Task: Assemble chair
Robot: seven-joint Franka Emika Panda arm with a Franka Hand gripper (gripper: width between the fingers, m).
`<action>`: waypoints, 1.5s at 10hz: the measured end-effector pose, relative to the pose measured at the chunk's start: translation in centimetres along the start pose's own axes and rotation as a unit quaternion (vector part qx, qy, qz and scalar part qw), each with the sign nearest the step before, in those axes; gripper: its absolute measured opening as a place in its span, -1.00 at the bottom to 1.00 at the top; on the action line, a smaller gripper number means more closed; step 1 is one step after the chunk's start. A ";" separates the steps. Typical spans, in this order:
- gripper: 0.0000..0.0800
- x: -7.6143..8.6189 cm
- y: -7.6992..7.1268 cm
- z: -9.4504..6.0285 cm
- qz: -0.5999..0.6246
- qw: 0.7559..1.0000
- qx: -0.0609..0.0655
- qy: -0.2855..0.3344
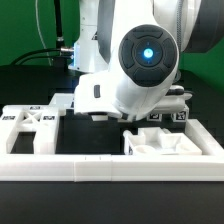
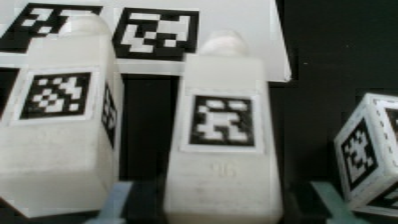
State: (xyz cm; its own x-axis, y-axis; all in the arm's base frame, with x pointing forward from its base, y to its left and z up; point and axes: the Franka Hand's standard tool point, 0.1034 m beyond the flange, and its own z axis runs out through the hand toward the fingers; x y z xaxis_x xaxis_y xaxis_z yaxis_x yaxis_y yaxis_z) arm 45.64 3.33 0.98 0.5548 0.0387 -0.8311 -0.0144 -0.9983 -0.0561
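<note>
Brackets the middle chair leg (image 2: 222,130) with the gripper (image 2: 217,200), a fingertip (image 2: 118,203) close on each side; cannot tell whether clamped or just short of touching. Notes a second leg (image 2: 63,120) and a tagged block (image 2: 374,140) flanking it, apart, with the marker board (image 2: 107,30) beyond. From the exterior view, places the X-braced panel (image 1: 35,122) at that view's left, a blocky part (image 1: 165,142) at its right, both beyond the border rail (image 1: 110,166).

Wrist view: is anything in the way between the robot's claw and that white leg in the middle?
Nothing visible. The middle leg sits inside the gripper, a fingertip on each side. Another leg and a tagged block lie beside it, outside the fingers. Whether the pads press it yet cannot be told.
</note>
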 end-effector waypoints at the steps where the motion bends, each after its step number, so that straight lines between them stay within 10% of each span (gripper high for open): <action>1: -0.29 0.0 0.0 0.0 -0.003 1.000 0.000 0.000; 5: -0.29 -0.4 0.0 -1.1 -0.009 1.000 0.001 0.006; 9: -0.29 -4.6 -0.8 -7.2 -0.032 0.999 0.001 0.028; 15: -0.29 -2.8 -0.6 -9.3 -0.037 0.981 -0.004 0.188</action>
State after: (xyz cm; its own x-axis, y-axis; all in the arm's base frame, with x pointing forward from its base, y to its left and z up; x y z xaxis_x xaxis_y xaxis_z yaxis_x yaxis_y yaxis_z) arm 51.85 3.38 8.52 0.8222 0.0940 -0.5614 0.0430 -0.9937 -0.1035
